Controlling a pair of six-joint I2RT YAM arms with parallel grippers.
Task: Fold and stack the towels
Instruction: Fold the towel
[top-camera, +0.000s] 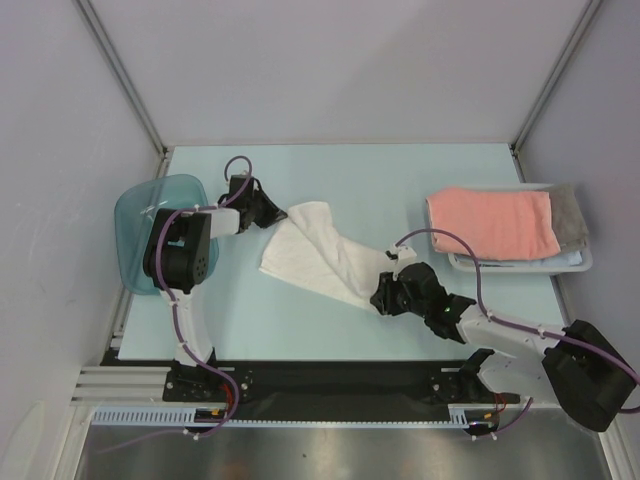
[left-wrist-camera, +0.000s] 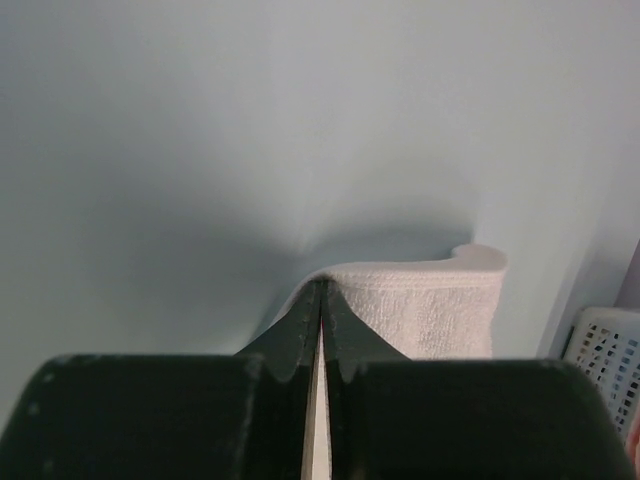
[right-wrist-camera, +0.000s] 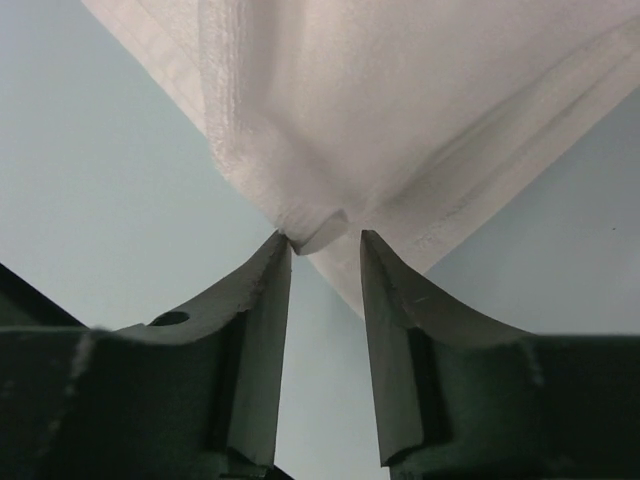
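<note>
Top view: white towel (top-camera: 315, 255) spans mid surface (top-camera: 300, 330) between left gripper (top-camera: 275, 212) and right gripper (top-camera: 382, 290).
Left wrist: left gripper clamped on the white towel's edge.
Right wrist: right gripper partly parted, towel corner at its tips, unpinched.

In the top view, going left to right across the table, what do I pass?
blue tub → left gripper → white towel → right gripper → pink towel → grey towel
</note>
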